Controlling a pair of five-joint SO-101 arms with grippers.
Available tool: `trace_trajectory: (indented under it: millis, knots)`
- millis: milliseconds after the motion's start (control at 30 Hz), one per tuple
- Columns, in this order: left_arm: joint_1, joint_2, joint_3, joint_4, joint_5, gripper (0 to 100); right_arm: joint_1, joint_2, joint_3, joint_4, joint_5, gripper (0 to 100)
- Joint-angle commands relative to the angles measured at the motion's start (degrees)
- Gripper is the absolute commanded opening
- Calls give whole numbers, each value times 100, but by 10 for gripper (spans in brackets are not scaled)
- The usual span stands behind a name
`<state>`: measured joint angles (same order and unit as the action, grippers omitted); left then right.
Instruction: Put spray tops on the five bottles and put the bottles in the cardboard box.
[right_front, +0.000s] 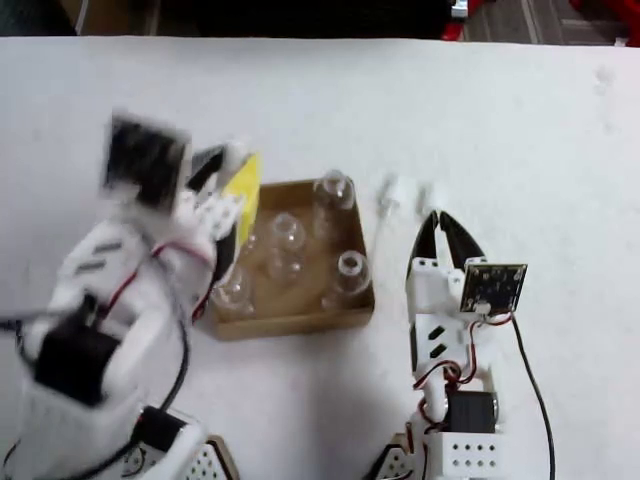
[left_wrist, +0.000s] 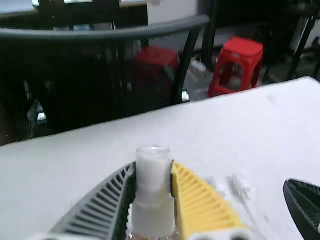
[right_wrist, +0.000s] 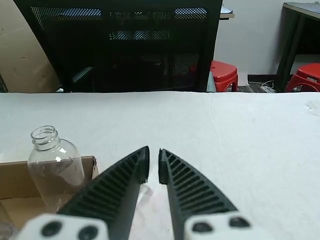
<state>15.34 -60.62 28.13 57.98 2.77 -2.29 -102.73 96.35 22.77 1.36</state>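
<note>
Left end effector (left_wrist: 152, 169) gripped a spray top (left_wrist: 152, 182) | cardboard box (right_front: 300, 323) with uncapped bottles (right_front: 285, 236) lay beneath it | right end effector (right_wrist: 153, 161) all but closed, empty | capping step; next likely needed top aligned over a neck

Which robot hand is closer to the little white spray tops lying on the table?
Right. The right hand sits just beside the loose spray tops, right of the cardboard box. The left hand is over the box's other side, gripping another spray top.

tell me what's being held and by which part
The left gripper holds a white spray top, fingers pinching the sides of its upper barrel. The right gripper holds nothing.
</note>
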Motion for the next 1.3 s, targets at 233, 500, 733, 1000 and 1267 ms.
trace_trajectory:
  millis: [233, 500, 733, 1000, 1267]
  knots:
    - [-242, -1095, 1653, -1952, -334, 20, -31, -40, 53, 13, -9, 19]
    - [-268, -1095, 1705, -1934, -369, 20, -31, -40, 53, 13, -9, 19]
    - [-233, -1095, 1785, -1697, -334, 20, -31, -40, 53, 13, -9, 19]
    - [-224, -1147, 2514, -1969, -325, 20, -31, -40, 53, 13, -9, 19]
    - [-215, -1262, 2549, -1802, 176, 21, -31, -40, 53, 13, -9, 19]
